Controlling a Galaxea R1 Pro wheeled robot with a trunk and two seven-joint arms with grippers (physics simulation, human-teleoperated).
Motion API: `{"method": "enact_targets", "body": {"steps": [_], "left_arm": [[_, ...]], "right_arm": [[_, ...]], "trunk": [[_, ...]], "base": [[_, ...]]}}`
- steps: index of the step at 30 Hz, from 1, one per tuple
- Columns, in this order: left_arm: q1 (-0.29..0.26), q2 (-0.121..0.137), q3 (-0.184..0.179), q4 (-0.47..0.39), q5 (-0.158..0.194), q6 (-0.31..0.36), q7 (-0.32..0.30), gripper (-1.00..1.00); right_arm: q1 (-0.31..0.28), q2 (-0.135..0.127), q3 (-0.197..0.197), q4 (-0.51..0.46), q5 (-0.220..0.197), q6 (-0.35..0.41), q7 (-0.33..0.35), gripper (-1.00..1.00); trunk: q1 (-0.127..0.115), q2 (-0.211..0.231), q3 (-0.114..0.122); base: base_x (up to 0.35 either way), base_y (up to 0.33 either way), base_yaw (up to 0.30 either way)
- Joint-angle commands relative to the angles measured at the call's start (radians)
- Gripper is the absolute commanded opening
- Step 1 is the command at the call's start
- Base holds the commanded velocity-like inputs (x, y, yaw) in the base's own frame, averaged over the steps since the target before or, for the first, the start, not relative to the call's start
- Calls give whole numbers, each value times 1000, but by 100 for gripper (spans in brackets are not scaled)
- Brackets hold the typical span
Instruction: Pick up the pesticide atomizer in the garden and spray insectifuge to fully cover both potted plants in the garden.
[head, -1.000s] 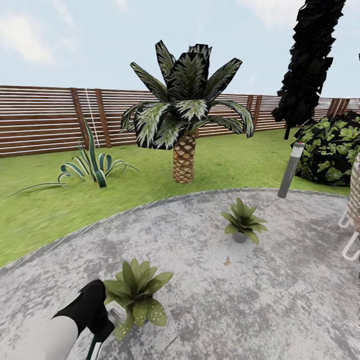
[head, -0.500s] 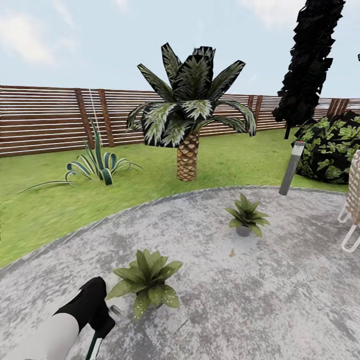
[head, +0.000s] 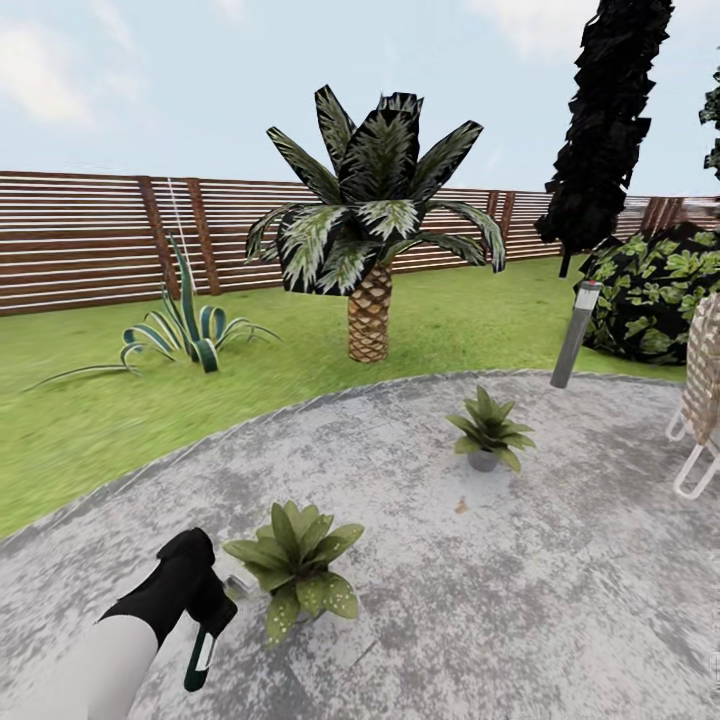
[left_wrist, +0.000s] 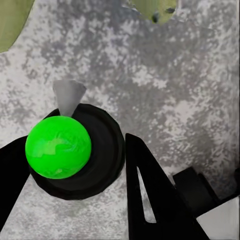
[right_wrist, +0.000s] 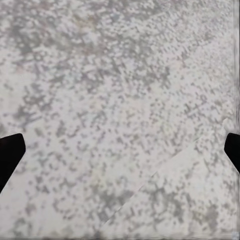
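While left claw (head: 205, 625) grips pesticide atomizer (head: 200, 655), near potted plant (head: 293, 562) alongside.

Simulated backyard garden: green lawn (head: 90, 420), round grey speckled stone patio (head: 520, 580), brown slat fence (head: 90, 240) across mid-frame, palm (head: 370, 240) centre, striped agave (head: 185, 335) left, wicker chair (head: 700, 400) right edge, open sky (head: 200, 90) above.

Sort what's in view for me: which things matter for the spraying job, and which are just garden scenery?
For the job:
- pesticide atomizer, held in the left hand
- near potted plant, beside that hand
- far potted plant, further across the stone patio

Just scenery:
- palm
- striped agave
- wooden fence
- post light
- leafy bush
- wicker chair
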Motion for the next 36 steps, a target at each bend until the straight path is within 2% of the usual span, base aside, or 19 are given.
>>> {"method": "enact_targets", "body": {"steps": [1, 3, 8, 11, 13, 15, 17, 20, 24, 36], "left_arm": [[-1, 1, 1, -3, -10, 3, -35, -100], [-5, 6, 0, -4, -14, 1, -82, -100], [-22, 39, 0, -1, -47, -4, -153, -100], [-53, 46, -2, 4, -64, -7, -218, -100], [-65, 49, -2, 7, -98, -5, -239, -100], [-71, 49, -1, 7, -168, -3, -275, -100], [-72, 47, -1, 2, -219, -3, -326, -100], [-73, 42, -1, -2, -263, -2, -366, -100], [-73, 35, -1, -3, -279, 1, -377, -100], [-63, 33, -2, -3, -283, 2, -377, -100]], "right_arm": [[-1, 0, -8, 1, 10, -3, -3, 100], [-1, 0, -8, 2, 11, -3, -4, 100], [0, 0, -8, 1, 11, -3, -4, 100], [0, 0, -8, 1, 11, -3, -3, 100], [0, 0, -9, 1, 10, -3, -3, 100], [-1, 0, -9, 1, 10, -2, -2, 100], [0, 0, -9, 1, 10, -2, -3, 100], [-1, 0, -9, 1, 10, -3, -4, 100], [0, 1, -8, 1, 10, -4, -4, 100], [-1, 0, -6, 2, 11, -5, -4, 100]], "trunk": [[0, 0, -1], [0, 0, -1], [0, 0, -1], [0, 0, -1], [0, 0, -1], [0, 0, -1], [0, 0, -1], [0, 0, -1], [0, 0, -1], [0, 0, -1]], "base": [[0, 0, -248], [0, 0, -253], [0, 0, -104], [0, 0, -27], [0, 0, -155], [0, 0, -245], [-64, 20, -271], [-180, 147, -280], [-99, 262, -211], [40, 304, -9]]}}
